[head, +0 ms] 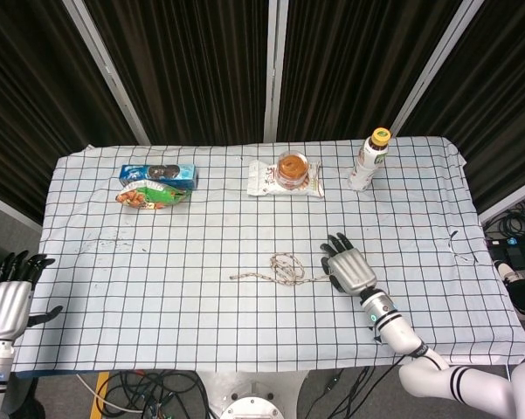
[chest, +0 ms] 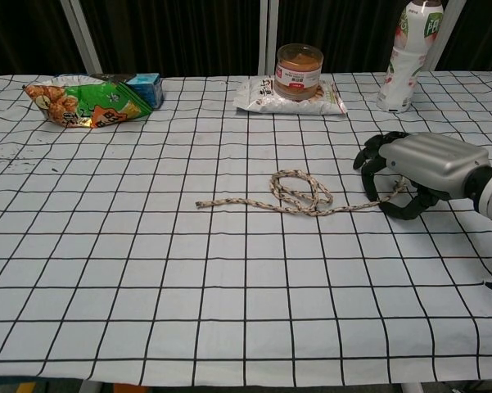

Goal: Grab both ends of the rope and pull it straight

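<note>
The beige braided rope (head: 284, 266) lies mid-table with a small coil (chest: 299, 192) in its middle. Its left end (chest: 199, 204) lies free on the cloth. Its right end runs under my right hand (chest: 417, 168), which arches over it with fingers curved down to the cloth and the thumb (chest: 401, 210) tip meeting the index fingertip at the rope. I can't tell whether they hold the rope firmly. In the head view that right hand (head: 348, 269) sits just right of the coil. My left hand (head: 7, 301) hangs off the table's left edge, far from the rope, fingers spread and empty.
Along the far side stand a snack bag and blue box (chest: 98, 98), a brown-lidded jar on a white packet (chest: 299, 78), and a drink bottle (chest: 408, 53). The checked tablecloth (chest: 229, 311) covers the whole table.
</note>
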`<control>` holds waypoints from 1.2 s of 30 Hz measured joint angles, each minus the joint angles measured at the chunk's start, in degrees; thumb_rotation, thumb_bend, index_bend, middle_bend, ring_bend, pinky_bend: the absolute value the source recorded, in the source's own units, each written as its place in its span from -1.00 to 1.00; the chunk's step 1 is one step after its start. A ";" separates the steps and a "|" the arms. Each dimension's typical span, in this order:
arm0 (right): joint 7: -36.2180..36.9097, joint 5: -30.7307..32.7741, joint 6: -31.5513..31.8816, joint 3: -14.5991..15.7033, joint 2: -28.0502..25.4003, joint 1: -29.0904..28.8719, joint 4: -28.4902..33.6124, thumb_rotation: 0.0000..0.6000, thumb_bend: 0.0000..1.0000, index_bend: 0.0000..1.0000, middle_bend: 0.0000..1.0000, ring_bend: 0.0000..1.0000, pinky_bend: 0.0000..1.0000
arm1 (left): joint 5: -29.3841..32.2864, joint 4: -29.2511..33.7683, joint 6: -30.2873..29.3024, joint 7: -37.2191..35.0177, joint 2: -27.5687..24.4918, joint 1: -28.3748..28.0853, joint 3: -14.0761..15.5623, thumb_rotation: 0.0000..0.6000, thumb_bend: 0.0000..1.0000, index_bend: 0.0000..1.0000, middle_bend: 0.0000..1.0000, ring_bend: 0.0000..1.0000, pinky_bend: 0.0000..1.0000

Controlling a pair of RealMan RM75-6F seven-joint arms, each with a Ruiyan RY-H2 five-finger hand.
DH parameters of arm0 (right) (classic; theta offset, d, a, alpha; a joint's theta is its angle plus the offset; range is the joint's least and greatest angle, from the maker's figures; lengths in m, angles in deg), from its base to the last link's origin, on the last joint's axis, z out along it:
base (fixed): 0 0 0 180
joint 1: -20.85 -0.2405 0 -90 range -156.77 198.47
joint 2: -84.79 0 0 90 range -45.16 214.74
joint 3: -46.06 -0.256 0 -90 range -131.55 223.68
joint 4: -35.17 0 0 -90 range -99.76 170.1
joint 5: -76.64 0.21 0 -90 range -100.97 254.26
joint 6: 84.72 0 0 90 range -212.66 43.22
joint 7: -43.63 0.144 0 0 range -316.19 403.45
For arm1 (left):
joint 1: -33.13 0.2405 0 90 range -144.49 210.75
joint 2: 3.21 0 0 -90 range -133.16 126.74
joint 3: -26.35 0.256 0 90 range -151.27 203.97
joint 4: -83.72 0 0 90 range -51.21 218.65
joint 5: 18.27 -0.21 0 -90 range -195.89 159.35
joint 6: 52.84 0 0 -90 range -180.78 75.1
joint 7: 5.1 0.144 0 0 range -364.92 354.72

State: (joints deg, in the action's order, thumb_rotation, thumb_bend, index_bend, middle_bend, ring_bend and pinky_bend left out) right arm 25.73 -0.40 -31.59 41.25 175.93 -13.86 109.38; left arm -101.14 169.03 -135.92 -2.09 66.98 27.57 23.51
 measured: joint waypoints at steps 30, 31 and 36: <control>-3.54 6.67 1.14 -4.02 -3.91 -1.78 10.56 1.00 -0.08 0.29 -0.59 -1.00 -1.00 | -9.23 3.64 24.37 -13.88 6.56 -26.91 -5.32 1.00 -0.82 -0.22 -0.57 -0.76 -0.92; -3.49 6.84 1.33 -4.10 -4.06 -1.75 10.94 1.00 -0.08 0.29 -0.59 -1.00 -1.00 | -8.20 3.69 25.79 -13.30 7.57 -27.89 -5.64 1.00 -0.80 -0.20 -0.57 -0.76 -0.92; -2.78 7.85 1.74 -4.24 -4.64 -1.66 12.03 1.00 -0.06 0.30 -0.58 -1.00 -1.00 | -1.35 2.38 31.34 -8.66 14.64 -32.54 -7.56 1.00 -0.70 -0.12 -0.56 -0.76 -0.92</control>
State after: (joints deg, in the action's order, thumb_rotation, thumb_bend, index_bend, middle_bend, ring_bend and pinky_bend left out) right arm 22.95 7.45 -29.85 37.01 171.29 -15.52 121.42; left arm -102.49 171.41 -104.58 -10.74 81.62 -4.97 15.95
